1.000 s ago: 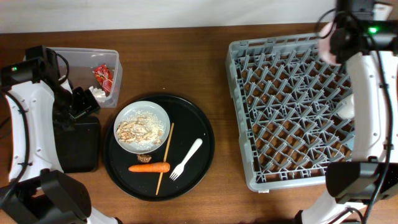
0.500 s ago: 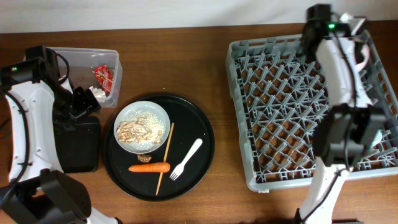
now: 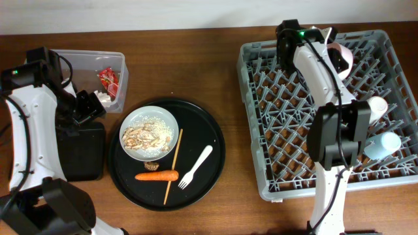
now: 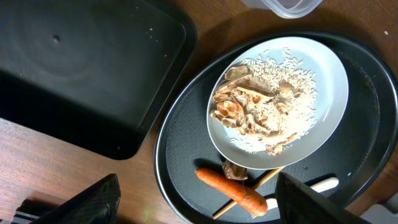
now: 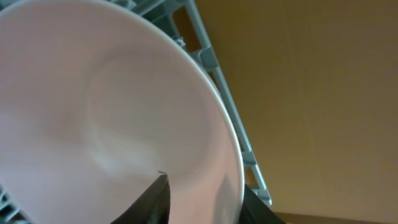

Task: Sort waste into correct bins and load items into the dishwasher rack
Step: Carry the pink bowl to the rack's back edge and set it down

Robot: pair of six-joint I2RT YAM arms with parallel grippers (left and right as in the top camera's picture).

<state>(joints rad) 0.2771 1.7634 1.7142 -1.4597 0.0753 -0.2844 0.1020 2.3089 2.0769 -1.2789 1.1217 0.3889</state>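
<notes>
My right gripper point(image 5: 202, 202) is opening on the rim of a white bowl point(image 5: 112, 112) at the far edge of the grey dishwasher rack point(image 3: 251, 130); the overhead view shows this gripper point(image 3: 332, 57) and the bowl point(image 3: 344, 60). A small white cup point(image 3: 377, 106) and a light blue cup point(image 3: 382, 145) stand in the rack. My left gripper point(image 4: 199, 208) is open and empty. A white plate point(image 4: 323, 93) holds rice with meat point(image 4: 255, 109). A brown scrap point(image 4: 235, 169), a wooden stick point(image 3: 173, 166) and a white fork point(image 3: 196, 167) lie beside it.
These lie on a large round black tray point(image 3: 209, 130). The flat black tray point(image 3: 81, 153) sits to its left. The clear tub point(image 3: 81, 62) behind holds a red wrapper point(image 3: 108, 79) and a white tissue wad point(image 3: 101, 98).
My right arm has swung left along the rack's far edge with the bowl, uncovering the two cups. The left arm has not moved.
</notes>
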